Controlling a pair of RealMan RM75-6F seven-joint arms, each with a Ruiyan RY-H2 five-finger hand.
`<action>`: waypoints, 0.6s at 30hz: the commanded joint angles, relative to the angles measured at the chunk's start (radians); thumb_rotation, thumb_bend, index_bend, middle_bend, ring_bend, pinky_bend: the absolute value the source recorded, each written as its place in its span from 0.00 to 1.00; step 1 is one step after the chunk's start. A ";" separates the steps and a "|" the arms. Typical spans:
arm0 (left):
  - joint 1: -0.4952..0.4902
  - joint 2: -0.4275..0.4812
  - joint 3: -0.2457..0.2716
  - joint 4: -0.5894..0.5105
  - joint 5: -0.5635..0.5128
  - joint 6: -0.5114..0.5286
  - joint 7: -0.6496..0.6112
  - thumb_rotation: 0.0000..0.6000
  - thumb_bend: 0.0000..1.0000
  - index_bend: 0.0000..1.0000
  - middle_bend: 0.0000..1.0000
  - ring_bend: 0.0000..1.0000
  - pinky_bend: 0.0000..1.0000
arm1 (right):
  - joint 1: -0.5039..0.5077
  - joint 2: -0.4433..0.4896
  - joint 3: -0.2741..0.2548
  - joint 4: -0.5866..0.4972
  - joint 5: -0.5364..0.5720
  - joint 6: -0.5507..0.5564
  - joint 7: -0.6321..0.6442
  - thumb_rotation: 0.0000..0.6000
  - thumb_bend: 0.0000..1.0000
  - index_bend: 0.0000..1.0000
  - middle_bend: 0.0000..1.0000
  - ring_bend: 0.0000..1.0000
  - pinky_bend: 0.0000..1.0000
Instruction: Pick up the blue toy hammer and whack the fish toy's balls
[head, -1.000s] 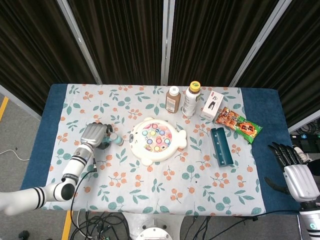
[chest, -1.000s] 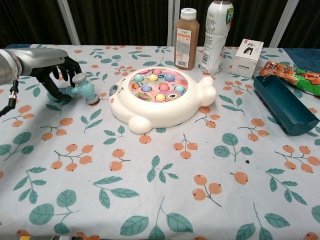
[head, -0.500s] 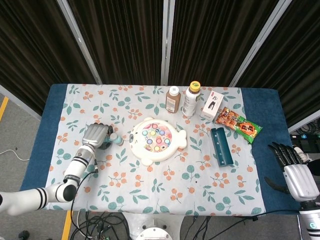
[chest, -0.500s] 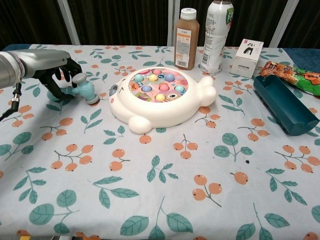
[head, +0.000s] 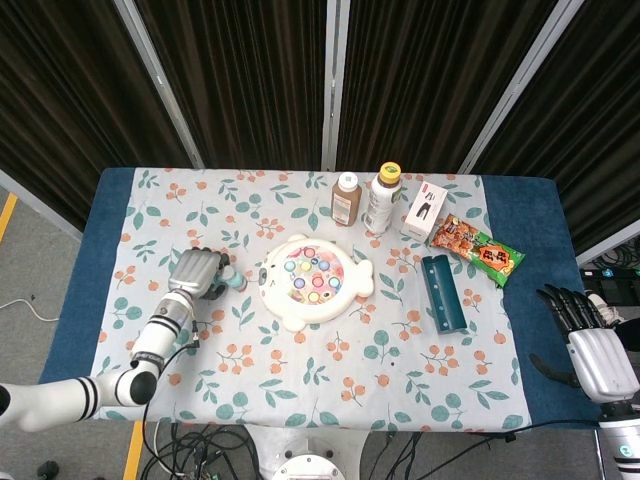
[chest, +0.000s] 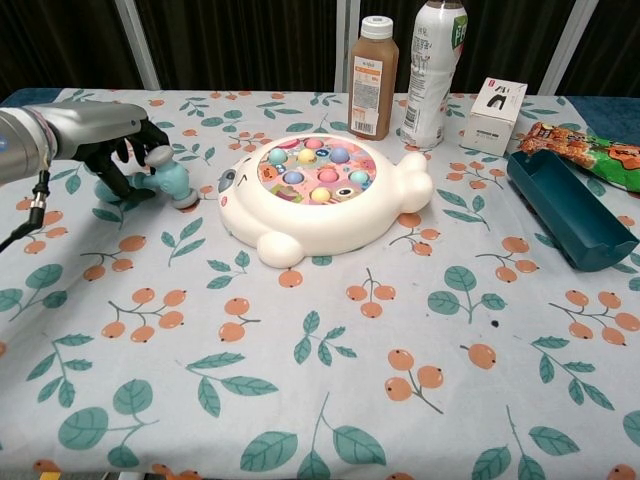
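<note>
Blue plastic toy hammer (chest: 170, 178) on the floral-clothed bench (chest: 320, 400), just left of the white fish-shaped toy (chest: 325, 195), dark left hand (chest: 118, 150) curling around its handle, not lifted, balls unstruck; right hand (head: 592, 340) idle, fingers apart.

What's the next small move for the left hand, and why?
Probably close the fingers firmly on the handle and lift. The left hand is draped over the blue toy hammer, whose head looks to rest on the tablecloth beside the fish toy; a firm grip isn't evident yet.
</note>
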 joint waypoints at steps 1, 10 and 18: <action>0.000 -0.001 -0.001 0.000 -0.001 0.001 0.000 1.00 0.34 0.44 0.40 0.31 0.32 | 0.000 0.000 0.000 0.000 0.000 -0.001 0.000 1.00 0.14 0.00 0.06 0.00 0.00; 0.000 -0.009 -0.002 0.012 -0.002 -0.004 -0.005 1.00 0.36 0.47 0.42 0.33 0.33 | 0.000 0.000 -0.001 -0.001 0.002 -0.001 -0.001 1.00 0.14 0.00 0.06 0.00 0.00; 0.003 -0.017 -0.002 0.023 0.007 -0.005 -0.015 1.00 0.39 0.48 0.43 0.34 0.34 | -0.001 0.000 -0.001 -0.001 0.003 -0.001 -0.001 1.00 0.14 0.00 0.06 0.00 0.00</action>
